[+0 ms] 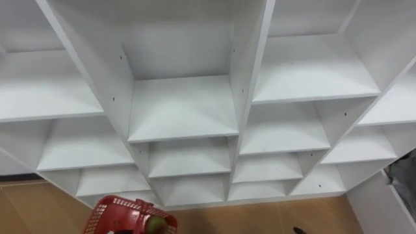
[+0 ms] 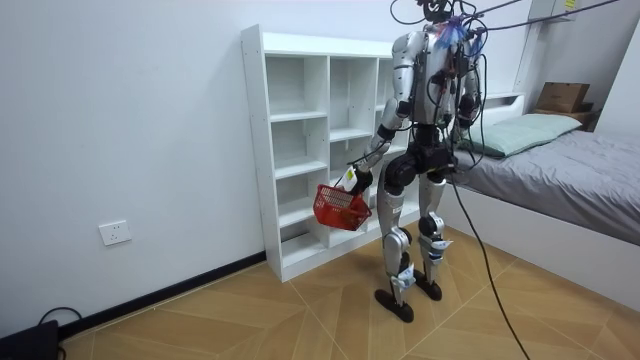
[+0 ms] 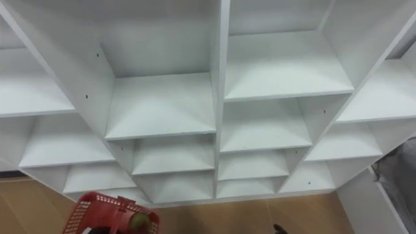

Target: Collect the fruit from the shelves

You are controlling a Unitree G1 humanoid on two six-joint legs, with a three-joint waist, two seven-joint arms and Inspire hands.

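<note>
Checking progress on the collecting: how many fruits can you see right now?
1: a green fruit in the red basket hanging from the left hand. More may lie hidden deeper in the basket.

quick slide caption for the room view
humanoid at the white shelf unit, red basket hanging from its left hand

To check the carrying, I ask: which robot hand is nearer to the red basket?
Left. The left robot hand holds the basket from above; the right robot hand is beside the hip, apart from it.
</note>
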